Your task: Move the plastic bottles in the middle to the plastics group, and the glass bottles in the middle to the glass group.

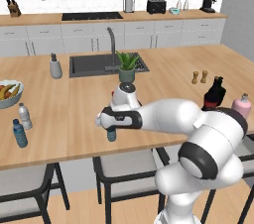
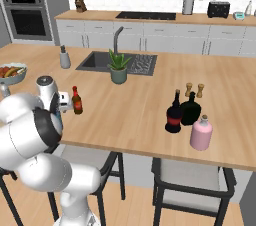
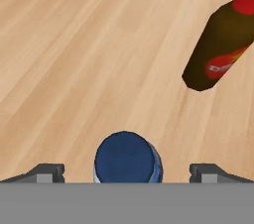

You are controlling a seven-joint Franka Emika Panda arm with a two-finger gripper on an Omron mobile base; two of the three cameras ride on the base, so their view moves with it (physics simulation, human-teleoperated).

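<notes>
A small translucent blue plastic bottle [image 1: 111, 135] stands near the counter's front edge, and the hand view looks down on its blue cap [image 3: 127, 157]. My gripper [image 3: 130, 172] hangs open right above it, one fingertip [image 3: 47, 172] on each side and not touching. The slim brown glass bottle [image 2: 76, 100] with a red cap stands upright close by, also in the hand view [image 3: 218, 49]. The tall black bottle [image 2: 174, 112] with a red label stands beside the glass group: a squat black bottle [image 2: 191, 109] and a pink bottle [image 2: 201, 132]. The plastics group, a pale bottle [image 1: 25, 116] and a blue one [image 1: 20, 134], stands far left.
A potted plant [image 1: 127, 67] stands behind the hand in front of the sink [image 1: 94, 64]. A grey soap dispenser [image 1: 55, 67] and a fruit bowl [image 1: 7, 93] are to the left. Two wooden shakers [image 2: 194, 90] stand behind the glass group. Stools sit under the counter's front edge.
</notes>
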